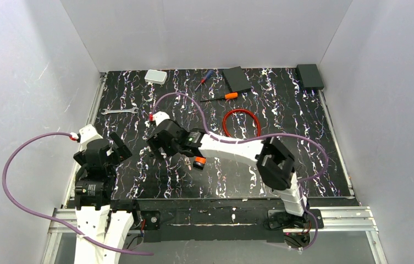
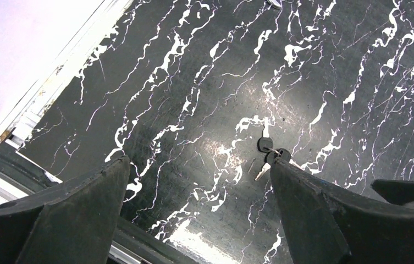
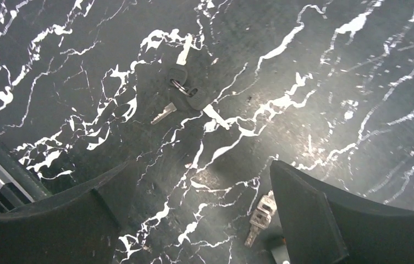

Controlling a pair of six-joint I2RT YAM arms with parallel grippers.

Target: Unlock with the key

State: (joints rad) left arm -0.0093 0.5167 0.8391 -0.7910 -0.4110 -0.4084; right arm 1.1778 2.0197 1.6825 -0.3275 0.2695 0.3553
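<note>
The key (image 1: 193, 161) lies flat on the black marbled table, all of silvery metal. In the right wrist view it shows just beside my right finger (image 3: 309, 220), not held. My right gripper (image 3: 202, 165) is open and empty, low over the table (image 1: 158, 149). My left gripper (image 2: 199, 162) is open and empty, hovering at the table's left (image 1: 119, 147). The red cable (image 1: 241, 122) lies coiled further back right.
A ring of small black-headed keys (image 3: 180, 88) lies between both grippers and also shows in the left wrist view (image 2: 266, 147). At the back lie a silver wrench (image 1: 119, 111), an orange-handled screwdriver (image 1: 224, 97), a white box (image 1: 155, 76) and black boxes (image 1: 309, 76). White walls enclose the table.
</note>
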